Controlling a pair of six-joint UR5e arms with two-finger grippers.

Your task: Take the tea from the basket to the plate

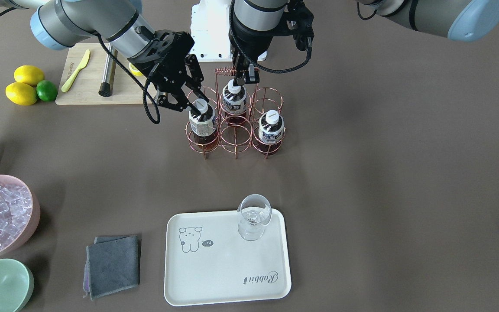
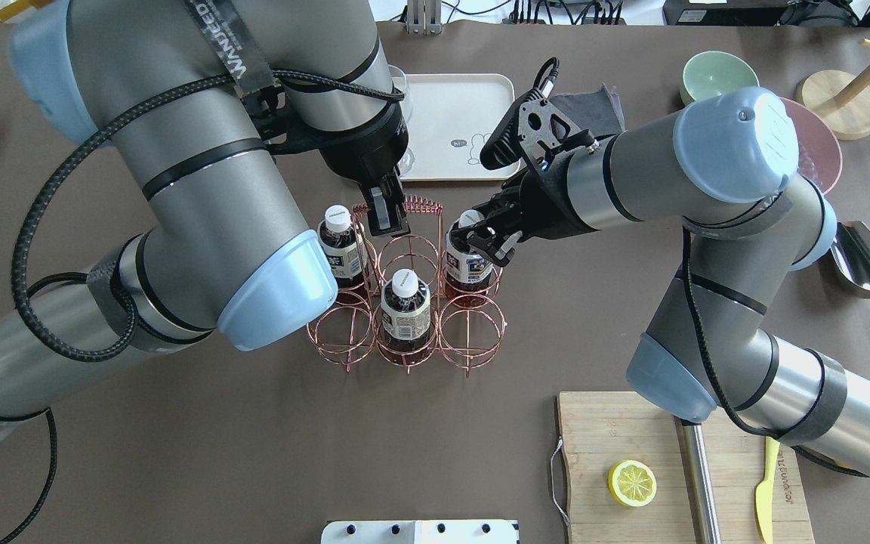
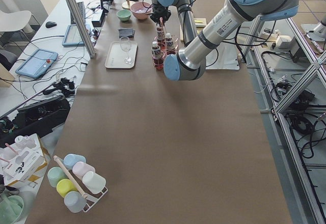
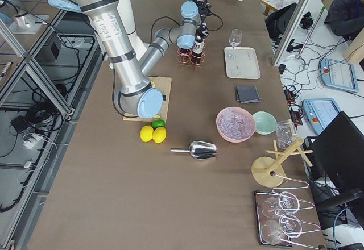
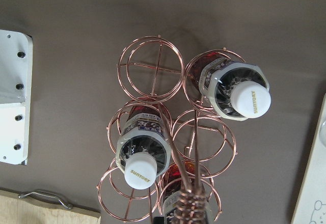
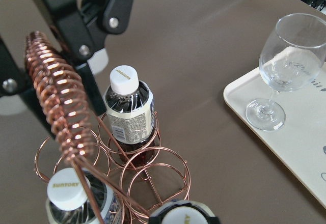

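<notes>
While R fingers (image 1: 193, 112) grip tea (image 1: 202, 123) in basket (image 1: 234, 143), L fingers' (image 2: 386, 219) state unclear; glass (image 1: 254, 216) occupies plate (image 1: 228, 268).

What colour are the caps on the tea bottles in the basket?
White, on each tea in the basket; left wrist view shows it best.

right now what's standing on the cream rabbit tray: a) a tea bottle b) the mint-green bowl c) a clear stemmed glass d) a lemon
C: the clear stemmed glass alone stands on the cream tray, near one corner, while all three tea bottles sit in the rose-copper wire basket.
</notes>
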